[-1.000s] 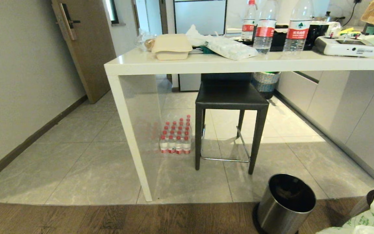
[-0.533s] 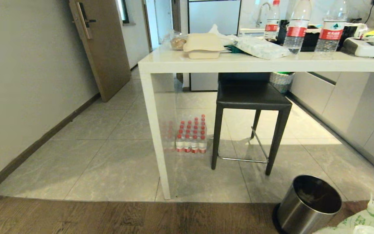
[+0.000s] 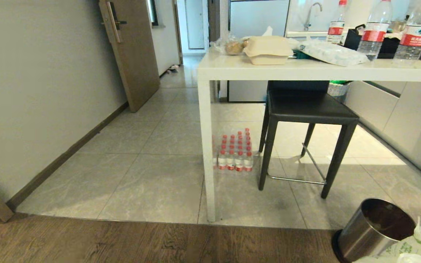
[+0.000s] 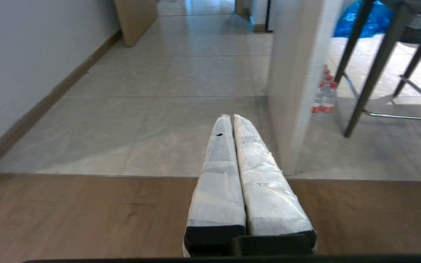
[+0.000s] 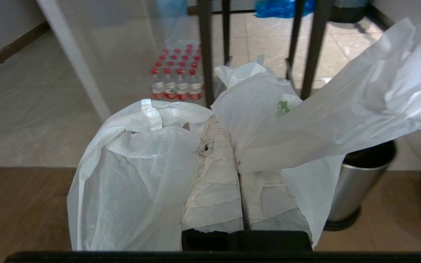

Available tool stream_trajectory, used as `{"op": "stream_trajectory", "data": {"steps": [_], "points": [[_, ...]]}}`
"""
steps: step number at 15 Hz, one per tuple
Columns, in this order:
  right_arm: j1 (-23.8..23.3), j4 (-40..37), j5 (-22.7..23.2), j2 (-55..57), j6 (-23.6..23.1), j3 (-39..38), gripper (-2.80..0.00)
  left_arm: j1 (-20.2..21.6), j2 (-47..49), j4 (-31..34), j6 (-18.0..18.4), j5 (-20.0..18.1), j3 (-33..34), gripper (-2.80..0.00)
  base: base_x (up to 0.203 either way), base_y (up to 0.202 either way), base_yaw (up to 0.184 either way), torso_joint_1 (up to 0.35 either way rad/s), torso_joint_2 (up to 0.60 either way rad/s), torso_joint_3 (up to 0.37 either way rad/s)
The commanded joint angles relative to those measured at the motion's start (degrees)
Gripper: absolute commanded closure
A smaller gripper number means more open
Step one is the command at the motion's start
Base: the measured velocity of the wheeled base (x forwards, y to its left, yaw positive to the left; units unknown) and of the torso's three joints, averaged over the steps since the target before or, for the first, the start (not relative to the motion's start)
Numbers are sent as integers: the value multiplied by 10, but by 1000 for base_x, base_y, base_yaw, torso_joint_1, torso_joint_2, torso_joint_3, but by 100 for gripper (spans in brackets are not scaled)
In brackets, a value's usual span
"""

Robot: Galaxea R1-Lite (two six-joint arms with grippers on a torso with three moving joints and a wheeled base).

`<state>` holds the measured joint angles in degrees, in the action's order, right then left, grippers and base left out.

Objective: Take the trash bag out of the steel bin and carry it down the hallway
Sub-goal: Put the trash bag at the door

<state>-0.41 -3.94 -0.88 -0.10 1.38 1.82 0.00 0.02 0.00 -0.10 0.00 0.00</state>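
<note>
Two floors meet, grey tile (image 3: 152, 182) and wood (image 3: 122, 244); right fingers (image 5: 217, 146) clench the trash bag (image 5: 133, 182), left fingers (image 4: 228, 131) closed empty.

White-taped finger pairs (image 4: 232, 160) on black hand bases, both arms.

Bright, even daylight; glare on floor tiles (image 3: 152, 175) (stool (image 3: 307, 109) shadow soft), slight edge distortion.
</note>
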Motion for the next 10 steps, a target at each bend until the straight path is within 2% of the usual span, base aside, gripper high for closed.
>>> {"op": "stream_trajectory", "data": {"steps": [1, 10], "points": [[-1, 0, 0, 1, 1, 0, 0, 0, 0, 0, -1, 0, 0, 0, 0, 187, 13, 2, 5, -1], [0, 0, 0, 1, 0, 0, 0, 0, 0, 0, -1, 0, 0, 0, 0, 190, 9, 2, 2, 0]]}}
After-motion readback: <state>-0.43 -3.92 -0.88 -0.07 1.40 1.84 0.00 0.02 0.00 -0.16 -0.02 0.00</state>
